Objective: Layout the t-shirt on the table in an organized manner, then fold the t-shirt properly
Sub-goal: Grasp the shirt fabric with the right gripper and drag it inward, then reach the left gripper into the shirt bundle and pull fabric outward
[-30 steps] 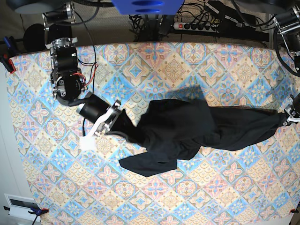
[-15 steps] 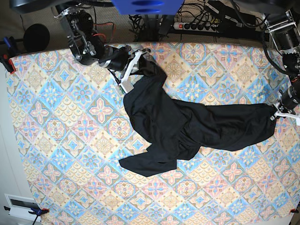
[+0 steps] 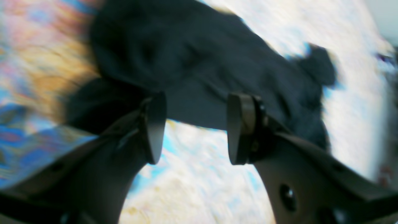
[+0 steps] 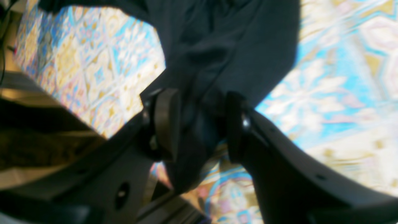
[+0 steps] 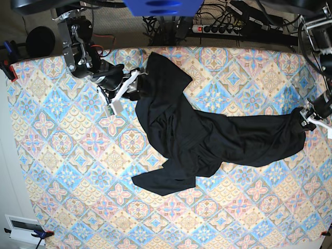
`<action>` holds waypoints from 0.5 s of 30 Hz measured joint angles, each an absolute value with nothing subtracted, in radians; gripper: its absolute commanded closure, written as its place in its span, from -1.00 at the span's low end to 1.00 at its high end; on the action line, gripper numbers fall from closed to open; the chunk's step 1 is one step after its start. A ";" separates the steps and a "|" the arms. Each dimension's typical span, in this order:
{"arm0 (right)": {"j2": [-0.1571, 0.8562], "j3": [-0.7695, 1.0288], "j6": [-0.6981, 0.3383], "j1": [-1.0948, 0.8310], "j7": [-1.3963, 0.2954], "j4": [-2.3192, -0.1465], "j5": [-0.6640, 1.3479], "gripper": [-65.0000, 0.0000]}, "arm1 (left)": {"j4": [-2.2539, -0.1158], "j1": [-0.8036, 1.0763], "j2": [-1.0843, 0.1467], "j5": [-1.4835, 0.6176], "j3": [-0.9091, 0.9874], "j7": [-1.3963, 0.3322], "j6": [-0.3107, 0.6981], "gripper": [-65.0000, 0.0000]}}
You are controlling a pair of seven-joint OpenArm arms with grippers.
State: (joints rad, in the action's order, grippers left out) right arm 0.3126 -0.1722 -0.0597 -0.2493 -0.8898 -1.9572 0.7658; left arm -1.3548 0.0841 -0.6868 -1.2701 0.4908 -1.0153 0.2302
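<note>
Patterned table (image 5: 62, 171) — black t-shirt (image 5: 207, 140) sprawled across it.

Both wrist views are smeared with blur. In the left one the t-shirt (image 3: 199, 62) is a dark shape with soft edges and the counter (image 3: 192, 174) pattern washes out. In the right one, cloth hides the gap between the right hand's (image 4: 199, 124) fingers. In the base view the left hand (image 5: 311, 118) is cut by the frame's edge.

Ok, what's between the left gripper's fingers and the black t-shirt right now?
In the left wrist view, the left gripper stands open with nothing between its fingers; only open air separates them from the t-shirt just beyond.
</note>
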 measured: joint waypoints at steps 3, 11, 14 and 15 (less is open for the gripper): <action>0.316 -0.148 -0.060 -0.249 -0.860 -1.957 0.765 0.28 | -1.473 0.098 -0.642 -1.290 0.492 -1.053 0.230 0.06; 0.313 -0.144 -0.060 -0.249 -0.823 -1.957 0.769 0.28 | -1.690 -0.014 -0.444 -1.112 0.197 -1.081 0.241 0.06; 0.313 -0.144 -0.060 -0.247 -0.823 -1.957 0.770 0.28 | -1.684 -0.073 -0.350 -0.912 0.109 -1.077 0.237 0.06; 0.313 -0.144 -0.060 -0.247 -0.823 -1.957 0.770 0.28 | -1.684 -0.085 -0.324 -0.863 0.082 -1.077 0.241 0.06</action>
State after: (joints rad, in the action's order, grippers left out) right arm 0.3134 -0.1436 -0.0601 -0.2470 -0.8230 -1.9572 0.7696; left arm -1.6836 -0.0849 -0.3237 -0.8627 0.0822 -1.0775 0.2405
